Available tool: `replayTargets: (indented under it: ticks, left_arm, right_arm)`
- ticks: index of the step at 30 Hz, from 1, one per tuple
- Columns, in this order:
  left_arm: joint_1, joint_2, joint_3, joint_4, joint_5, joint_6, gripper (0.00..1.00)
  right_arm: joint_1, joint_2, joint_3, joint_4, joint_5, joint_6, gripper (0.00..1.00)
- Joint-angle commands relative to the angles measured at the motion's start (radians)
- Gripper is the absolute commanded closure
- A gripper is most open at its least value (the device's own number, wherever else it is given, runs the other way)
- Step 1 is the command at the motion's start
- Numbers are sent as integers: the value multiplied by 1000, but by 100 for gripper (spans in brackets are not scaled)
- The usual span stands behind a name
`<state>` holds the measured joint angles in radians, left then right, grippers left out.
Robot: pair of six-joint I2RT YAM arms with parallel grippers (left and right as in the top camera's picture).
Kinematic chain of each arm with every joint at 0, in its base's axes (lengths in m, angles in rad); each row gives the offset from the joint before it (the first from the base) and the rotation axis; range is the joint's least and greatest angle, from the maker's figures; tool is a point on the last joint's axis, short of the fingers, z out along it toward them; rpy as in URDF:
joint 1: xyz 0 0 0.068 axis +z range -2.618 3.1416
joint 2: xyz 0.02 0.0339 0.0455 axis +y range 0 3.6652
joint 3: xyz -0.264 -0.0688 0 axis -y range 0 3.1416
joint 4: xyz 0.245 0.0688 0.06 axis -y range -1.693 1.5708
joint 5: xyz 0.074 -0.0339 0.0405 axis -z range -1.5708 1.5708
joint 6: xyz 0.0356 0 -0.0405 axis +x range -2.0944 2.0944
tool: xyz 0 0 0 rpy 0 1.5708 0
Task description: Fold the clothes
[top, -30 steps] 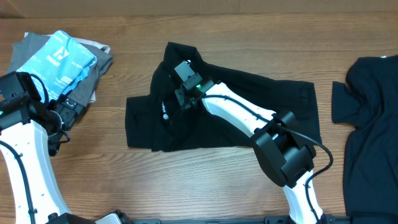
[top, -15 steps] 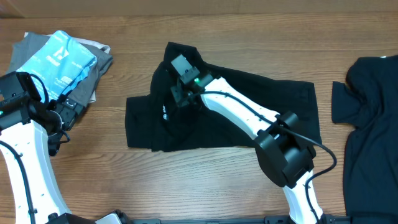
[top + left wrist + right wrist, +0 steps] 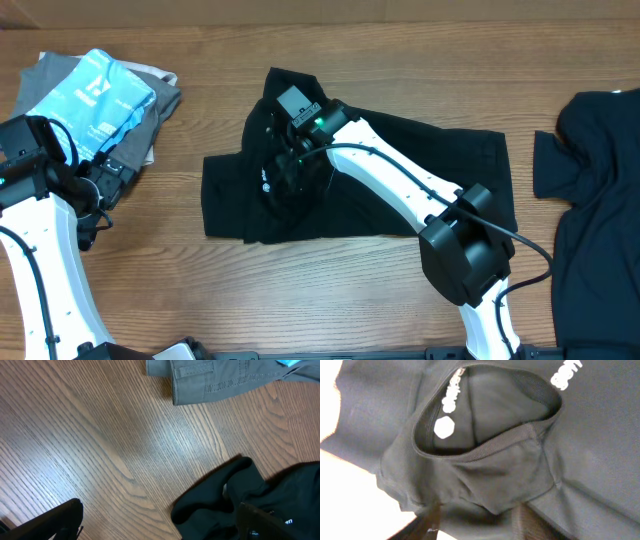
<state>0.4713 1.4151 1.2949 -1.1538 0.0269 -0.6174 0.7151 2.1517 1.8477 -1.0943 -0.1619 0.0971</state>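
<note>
A black T-shirt (image 3: pixel 420 170) lies partly folded in the middle of the table, its collar (image 3: pixel 485 425) and white lettering (image 3: pixel 567 375) filling the right wrist view. My right gripper (image 3: pixel 288 160) hovers over the shirt's left part near the collar. Its jaws (image 3: pixel 480 522) stand apart, open, with a loose fold of fabric lying between them. A second black T-shirt (image 3: pixel 600 170) lies at the right edge. My left gripper (image 3: pixel 110 180) is wide open over bare wood at the left, and a sleeve of the middle shirt (image 3: pixel 220 502) shows just right of its fingers (image 3: pixel 60 520).
At the back left lies a pile of clothes: a grey garment (image 3: pixel 160 110) with a light blue one (image 3: pixel 95 95) on top. The grey hem (image 3: pixel 210 377) shows at the top of the left wrist view. Wood tabletop (image 3: pixel 330 290) surrounds the shirts.
My right gripper's jaws have spread from nearly shut to apart, letting the shirt fabric go, and its arm has shifted a little. The left arm has not moved.
</note>
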Motion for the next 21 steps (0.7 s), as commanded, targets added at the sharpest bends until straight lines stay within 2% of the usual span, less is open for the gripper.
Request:
replayTargets:
  ticks: [1, 2, 5, 10, 14, 21]
  left_arm:
    - [0, 7, 9, -1, 3, 19, 0]
    - [0, 7, 9, -1, 3, 19, 0]
    - [0, 7, 9, -1, 3, 19, 0]
    - [0, 7, 9, -1, 3, 19, 0]
    - [0, 7, 9, -1, 3, 19, 0]
    - [0, 7, 9, -1, 3, 19, 0]
  right_arm:
    - [2, -13, 17, 8, -60, -124, 41]
    - [3, -13, 17, 12, -80, -124, 36]
    - [4, -8, 17, 57, -98, -146, 41]
    - [48, 16, 17, 93, -92, -298, 46]
    - [83, 35, 17, 142, 5, -307, 46]
    - [84, 109, 17, 159, 3, -337, 46]
